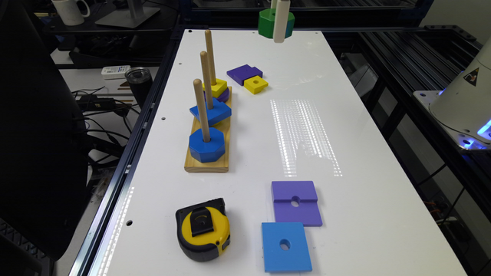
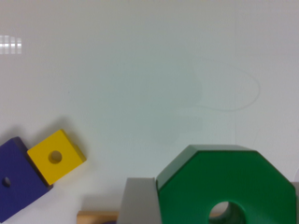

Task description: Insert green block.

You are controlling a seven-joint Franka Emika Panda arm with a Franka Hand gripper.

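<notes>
Green block [image 2: 224, 186] clamped between tool [image 1: 281, 23] fingers [image 2: 138, 201], lifted above the white table [image 1: 307, 115]

The gripper [image 1: 281, 23] appears in the exterior view as a plain white, matte, straight-sided part with a rounded lower end. In the wrist view one finger [image 2: 138, 200] shows as a flat grey slab with a slanted edge. At the exterior view's right stands the arm's base [image 1: 466, 96], a broad, smooth white rounded housing bearing a small triangular warning label with an orange mark, and glowing blue light along its lower rim.
</notes>
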